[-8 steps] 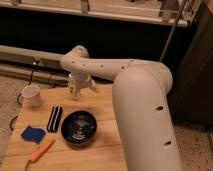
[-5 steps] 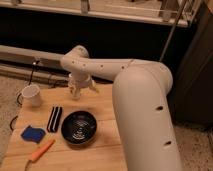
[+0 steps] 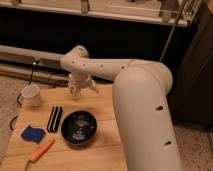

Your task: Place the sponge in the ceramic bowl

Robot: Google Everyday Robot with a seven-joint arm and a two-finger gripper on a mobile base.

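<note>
The blue sponge [image 3: 32, 133] lies on the wooden table [image 3: 105, 107] near its left edge. To its right sits the black ceramic bowl [image 3: 79, 128] with pale rings inside, holding nothing. My gripper [image 3: 81, 90] hangs above the far part of the table, behind the bowl and well to the upper right of the sponge. It holds nothing, and its fingers spread apart. The white arm sweeps in from the right.
A white cup [image 3: 32, 94] stands at the table's far left corner. A black-and-white striped flat piece [image 3: 54, 118] lies between the sponge and the bowl. An orange stick [image 3: 41, 150] rests near the front edge. A dark shelf unit runs behind the table.
</note>
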